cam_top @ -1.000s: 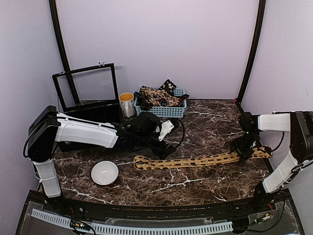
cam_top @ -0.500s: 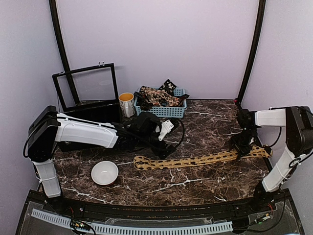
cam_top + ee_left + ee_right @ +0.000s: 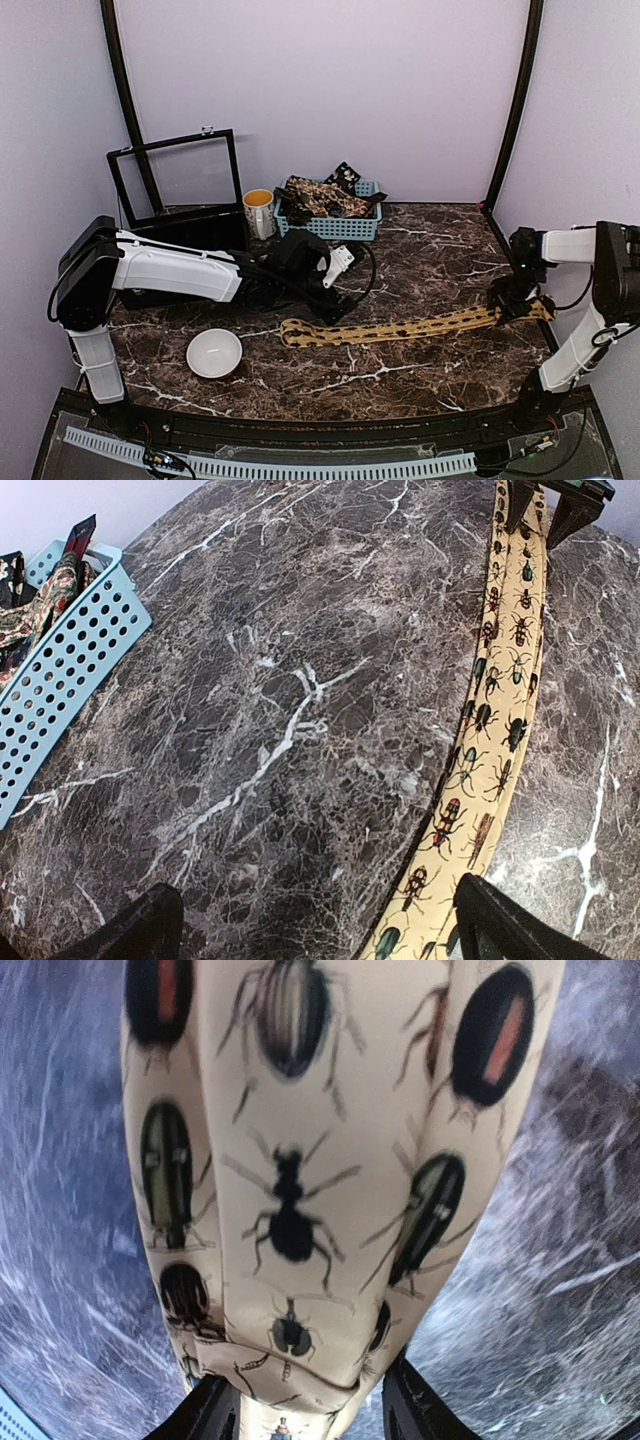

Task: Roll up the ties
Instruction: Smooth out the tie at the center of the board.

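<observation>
One mustard beetle-print tie lies flat along the surface, right fingers pinched on its bunched right end, left fingers spread wide by its left end; judgement: hold that pinch square so the first turn starts straight, edges aligned.

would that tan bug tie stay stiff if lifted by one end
Probably floppy: the mustard-tan beetle-print fabric necktie lies wavy and buckles where squeezed. Likely light, being thin and flat; pushed, it should bunch, not roll.
</observation>
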`<action>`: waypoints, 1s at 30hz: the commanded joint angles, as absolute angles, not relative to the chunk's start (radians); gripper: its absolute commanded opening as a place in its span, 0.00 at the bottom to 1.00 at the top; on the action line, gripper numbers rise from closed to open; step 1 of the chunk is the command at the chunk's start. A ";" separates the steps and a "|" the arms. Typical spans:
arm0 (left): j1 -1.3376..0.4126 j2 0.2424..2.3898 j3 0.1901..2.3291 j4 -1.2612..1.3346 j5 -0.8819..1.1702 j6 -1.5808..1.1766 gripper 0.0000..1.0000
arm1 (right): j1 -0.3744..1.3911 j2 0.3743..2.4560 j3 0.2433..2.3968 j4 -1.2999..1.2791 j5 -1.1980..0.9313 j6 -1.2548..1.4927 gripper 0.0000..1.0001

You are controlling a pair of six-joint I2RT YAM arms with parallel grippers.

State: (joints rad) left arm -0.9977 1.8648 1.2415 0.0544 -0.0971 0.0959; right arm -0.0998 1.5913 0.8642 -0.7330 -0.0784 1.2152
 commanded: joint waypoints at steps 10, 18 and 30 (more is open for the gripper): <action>-0.964 1.803 1.231 0.070 -0.107 0.022 0.98 | -0.288 1.607 0.870 -0.718 -0.011 1.024 0.61; -0.910 1.645 1.123 0.231 -0.058 -0.073 0.99 | -0.227 1.461 0.968 -0.726 -0.191 0.821 0.87; -0.865 1.568 1.133 0.105 0.044 -0.145 0.99 | 0.101 1.227 1.137 -0.692 -0.140 0.561 0.97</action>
